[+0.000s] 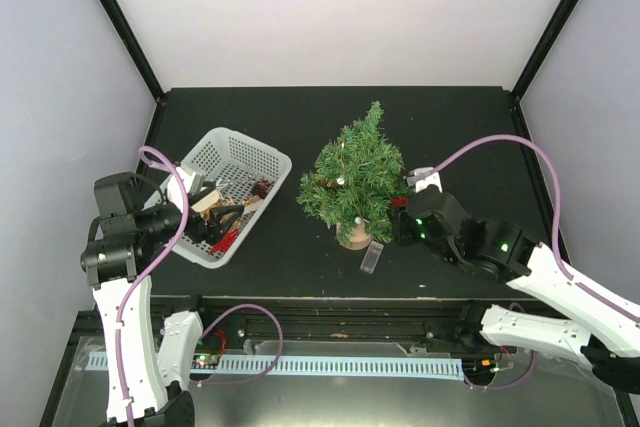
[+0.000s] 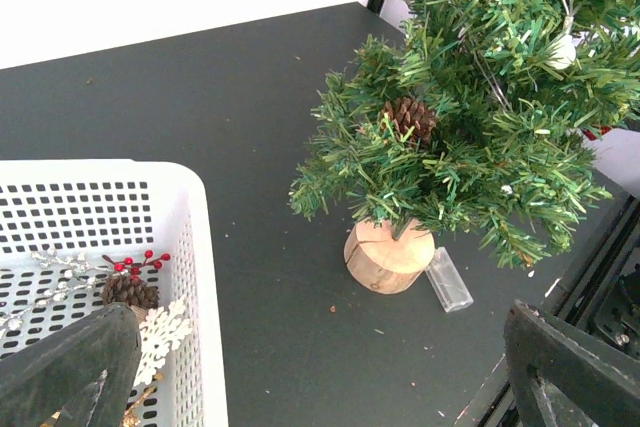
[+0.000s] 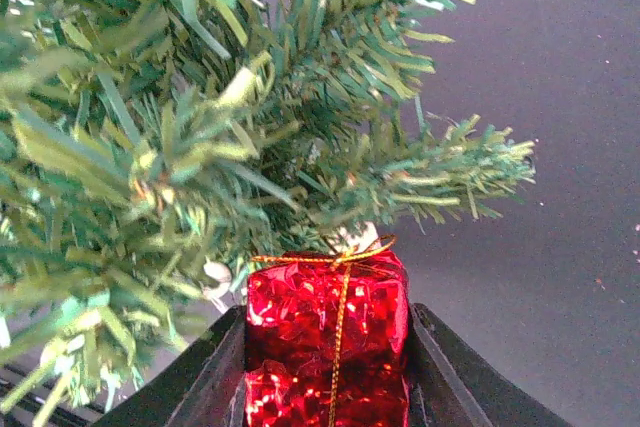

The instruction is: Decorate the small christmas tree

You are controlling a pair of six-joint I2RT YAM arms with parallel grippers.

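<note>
One small christmas tree (image 1: 357, 179); one basket (image 1: 262, 154) at its 9 o'clock, gap between. Right gripper (image 1: 400, 217), at tree's 4 o'clock edge, clamps one red gift (image 3: 328, 332). Left gripper (image 1: 222, 215) spread wide, empty.

Your small christmas tree (image 1: 355, 172) shows mixed dark and bright green needles over a pale wooden base (image 2: 388, 257). Its pine cone (image 2: 410, 117) is brown, its ball (image 2: 562, 50) white. The gift box (image 3: 328, 352) is glittery red foil crossed by gold thread; the right pincer (image 3: 328, 315) around it is black. The basket (image 1: 255, 145) is white, patterned with a grid of small holes. The surface (image 1: 300, 257) is matt black.
</note>
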